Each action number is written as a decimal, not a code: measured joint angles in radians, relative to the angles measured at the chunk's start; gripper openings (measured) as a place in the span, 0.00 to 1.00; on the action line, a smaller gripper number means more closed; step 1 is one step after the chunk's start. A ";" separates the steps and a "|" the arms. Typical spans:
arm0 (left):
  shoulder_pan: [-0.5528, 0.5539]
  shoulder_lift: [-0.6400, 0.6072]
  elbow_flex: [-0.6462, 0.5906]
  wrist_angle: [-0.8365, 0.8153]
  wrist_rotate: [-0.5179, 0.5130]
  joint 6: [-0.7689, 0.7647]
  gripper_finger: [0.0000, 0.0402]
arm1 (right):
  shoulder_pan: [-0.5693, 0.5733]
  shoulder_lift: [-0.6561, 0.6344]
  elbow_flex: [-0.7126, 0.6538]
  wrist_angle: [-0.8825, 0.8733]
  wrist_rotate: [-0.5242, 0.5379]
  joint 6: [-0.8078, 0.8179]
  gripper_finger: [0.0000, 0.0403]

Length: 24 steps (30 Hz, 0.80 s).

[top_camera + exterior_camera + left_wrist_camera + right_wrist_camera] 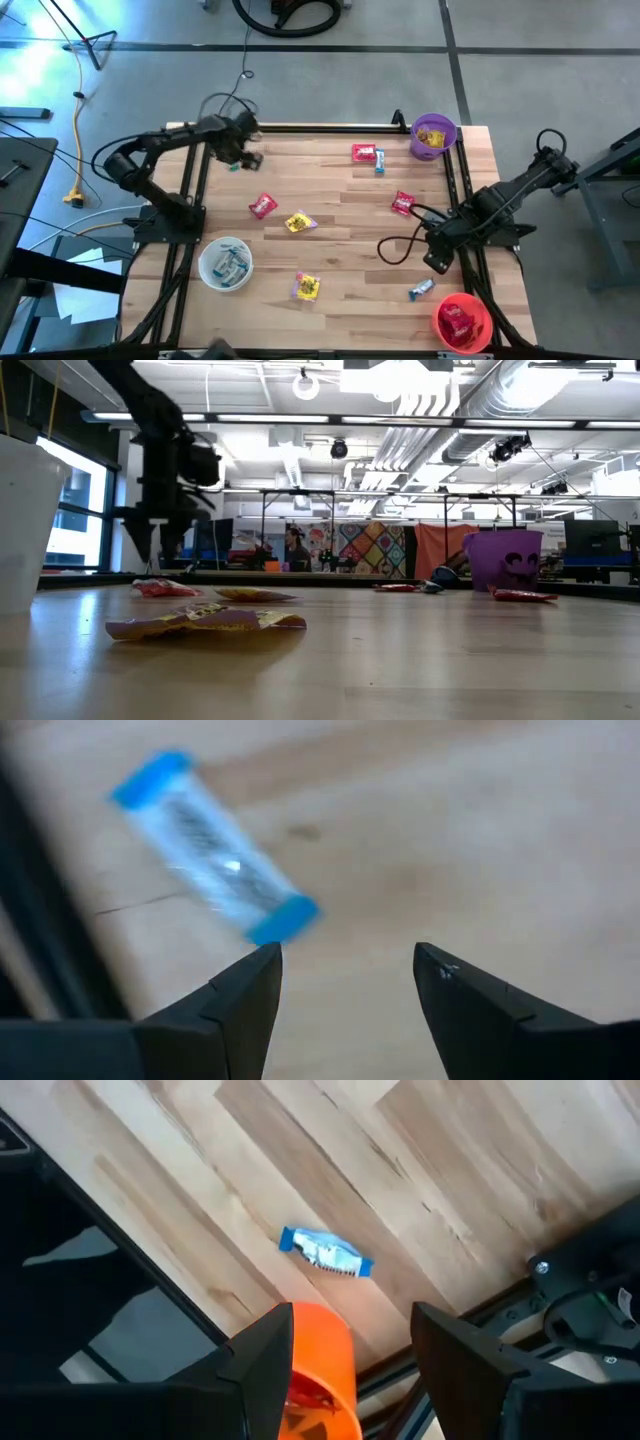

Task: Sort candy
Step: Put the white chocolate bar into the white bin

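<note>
Overhead, a light wooden counter (330, 230) is seen on a grey floor, with a dark arm at each side. A purple bowl (433, 137) stands at the far right corner, a red bowl (462, 322) at the near right corner and a clear white bowl (225, 263) at the near left, each with candy inside. Loose candy is scattered across the boards: a red piece (263, 206), a yellow piece (300, 222), another yellow piece (306, 288), a red piece (403, 203) further right, and a red-and-blue pair (369, 155) near the purple bowl. The left end effector (243, 160) is held over the far left part of the counter, just above a small blue candy (236, 166). The right end effector (438, 258) is parked at the right edge, near a blue candy (421, 290) lying just beside the red bowl.

At counter height, a large workshop with ceiling ducts and a coloured quilt is seen beyond the counter, and the left arm (165, 470) hangs down at the far side.

From the left wrist, the fingers (245, 995) are seen spread wide and empty, with the blue-ended candy (212, 851) lying on the wood just beyond them, close to one fingertip.

From the right wrist, the fingers (265, 1355) stand apart with nothing between them, above the red bowl's rim (325, 1370); the blue candy (326, 1252) lies just beyond.
</note>
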 joint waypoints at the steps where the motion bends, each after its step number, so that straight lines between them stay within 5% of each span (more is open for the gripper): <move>1: 0.040 0.002 0.000 0.007 -0.002 -0.024 0.54 | -0.004 0.000 0.000 0.001 0.002 0.000 0.49; 8: 0.224 0.029 0.003 0.101 0.026 -0.104 0.54 | -0.006 0.000 -0.001 0.002 0.059 0.000 0.49; 24: 0.205 0.040 0.034 -0.005 0.059 -0.164 0.54 | -0.005 0.000 -0.001 0.002 0.070 -0.082 0.49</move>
